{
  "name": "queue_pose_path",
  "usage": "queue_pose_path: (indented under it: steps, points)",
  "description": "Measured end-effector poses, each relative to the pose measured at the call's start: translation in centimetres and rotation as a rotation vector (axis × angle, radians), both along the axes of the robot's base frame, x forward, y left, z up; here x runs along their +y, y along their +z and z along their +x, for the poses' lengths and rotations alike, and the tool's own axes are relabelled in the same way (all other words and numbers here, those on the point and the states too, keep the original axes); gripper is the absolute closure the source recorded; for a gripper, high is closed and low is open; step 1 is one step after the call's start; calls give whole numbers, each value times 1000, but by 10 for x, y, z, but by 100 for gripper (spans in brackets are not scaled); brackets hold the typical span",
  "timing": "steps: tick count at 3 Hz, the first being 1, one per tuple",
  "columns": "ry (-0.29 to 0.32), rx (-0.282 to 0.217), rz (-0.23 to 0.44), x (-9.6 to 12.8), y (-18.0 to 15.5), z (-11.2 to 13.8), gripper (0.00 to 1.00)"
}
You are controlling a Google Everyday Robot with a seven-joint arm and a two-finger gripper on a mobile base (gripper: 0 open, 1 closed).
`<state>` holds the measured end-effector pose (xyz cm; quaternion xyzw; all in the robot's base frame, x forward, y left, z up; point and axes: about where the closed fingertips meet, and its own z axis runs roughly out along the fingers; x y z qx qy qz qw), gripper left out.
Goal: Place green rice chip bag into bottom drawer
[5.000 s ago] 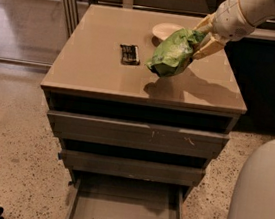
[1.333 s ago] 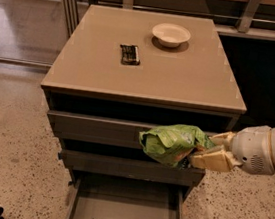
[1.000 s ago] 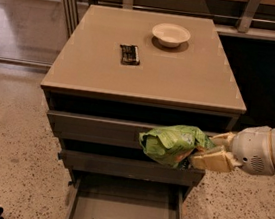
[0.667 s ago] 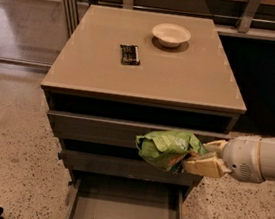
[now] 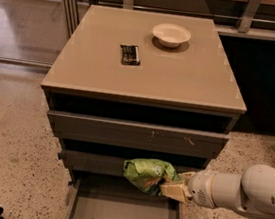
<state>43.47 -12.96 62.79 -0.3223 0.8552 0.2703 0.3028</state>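
The green rice chip bag (image 5: 145, 173) is bright green and wrinkly. It hangs in the air in front of the middle drawer, just above the back of the open bottom drawer (image 5: 123, 213). My gripper (image 5: 171, 187) comes in from the right on a white arm and is shut on the bag's right end. The bottom drawer is pulled out at the cabinet's foot and its grey inside is bare.
A white bowl (image 5: 171, 35) and a small black packet (image 5: 130, 54) sit on the cabinet top (image 5: 192, 78). One drawer with a flat grey front is above the bag. Speckled floor lies on the left. A dark panel stands at the right.
The bag was carried from the cabinet top down in front of the drawers. Over the last second the gripper has lowered it further, from the upper drawer's height to just above the bottom drawer.
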Motion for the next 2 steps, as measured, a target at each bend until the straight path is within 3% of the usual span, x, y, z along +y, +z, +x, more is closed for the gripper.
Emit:
queue_pose_path:
  steps: [1, 2]
  points:
    - [-37, 53, -8, 2, -41, 0, 100]
    - [-47, 144, -30, 1, -76, 6, 100]
